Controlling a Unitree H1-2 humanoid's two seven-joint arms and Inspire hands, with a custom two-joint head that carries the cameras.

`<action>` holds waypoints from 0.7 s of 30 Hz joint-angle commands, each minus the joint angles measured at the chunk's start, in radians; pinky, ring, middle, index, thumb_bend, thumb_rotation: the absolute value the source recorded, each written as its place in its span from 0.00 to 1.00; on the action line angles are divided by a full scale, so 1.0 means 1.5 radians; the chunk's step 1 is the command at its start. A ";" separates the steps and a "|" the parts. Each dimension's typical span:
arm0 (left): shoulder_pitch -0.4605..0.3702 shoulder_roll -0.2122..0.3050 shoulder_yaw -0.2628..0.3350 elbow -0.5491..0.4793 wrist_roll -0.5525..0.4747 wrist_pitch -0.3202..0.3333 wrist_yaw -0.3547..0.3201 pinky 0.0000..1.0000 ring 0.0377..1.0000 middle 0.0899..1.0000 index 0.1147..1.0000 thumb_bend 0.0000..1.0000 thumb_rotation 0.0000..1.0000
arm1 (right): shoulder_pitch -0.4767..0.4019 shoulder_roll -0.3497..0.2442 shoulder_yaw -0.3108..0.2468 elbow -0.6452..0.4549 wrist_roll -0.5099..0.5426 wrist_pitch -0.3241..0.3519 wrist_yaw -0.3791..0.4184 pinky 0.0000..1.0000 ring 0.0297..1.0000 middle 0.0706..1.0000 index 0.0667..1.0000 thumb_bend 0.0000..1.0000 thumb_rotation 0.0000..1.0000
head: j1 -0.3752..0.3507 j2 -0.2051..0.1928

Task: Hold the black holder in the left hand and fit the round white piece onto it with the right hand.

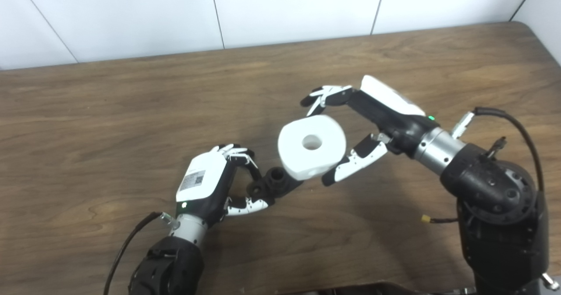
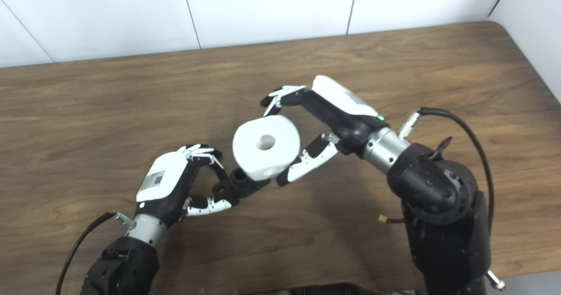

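My left hand is shut on the black holder, gripping its near end just above the table; the holder's round tip points up and to the right. The round white piece, a thick ring with a centre hole, is held in the air by my right hand, shut on it with fingers over its far side and the thumb under its near side. The piece hangs just right of and above the holder's tip, its lower edge overlapping the tip in both views. Whether they touch is unclear.
The brown wooden table spreads across the view, with a white panelled wall behind it. The table's right edge runs along a white wall. A cable loops off my right forearm.
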 commanded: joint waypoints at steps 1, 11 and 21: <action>0.009 -0.001 -0.020 0.011 0.000 0.006 -0.048 0.94 0.88 0.78 0.42 0.52 0.06 | -0.020 0.005 0.008 -0.015 0.000 -0.001 -0.017 0.87 0.89 0.79 0.44 0.53 0.14 | -0.001 0.000; 0.010 -0.001 -0.020 0.007 0.003 0.005 -0.051 0.94 0.88 0.77 0.42 0.52 0.06 | -0.015 0.017 0.068 0.019 -0.004 -0.012 -0.075 0.86 0.88 0.78 0.44 0.52 0.14 | 0.000 -0.002; 0.011 -0.001 -0.022 0.007 0.008 0.005 -0.053 0.94 0.88 0.77 0.42 0.51 0.06 | -0.013 0.011 0.110 0.061 -0.011 -0.028 -0.123 0.85 0.88 0.78 0.44 0.52 0.14 | 0.000 -0.006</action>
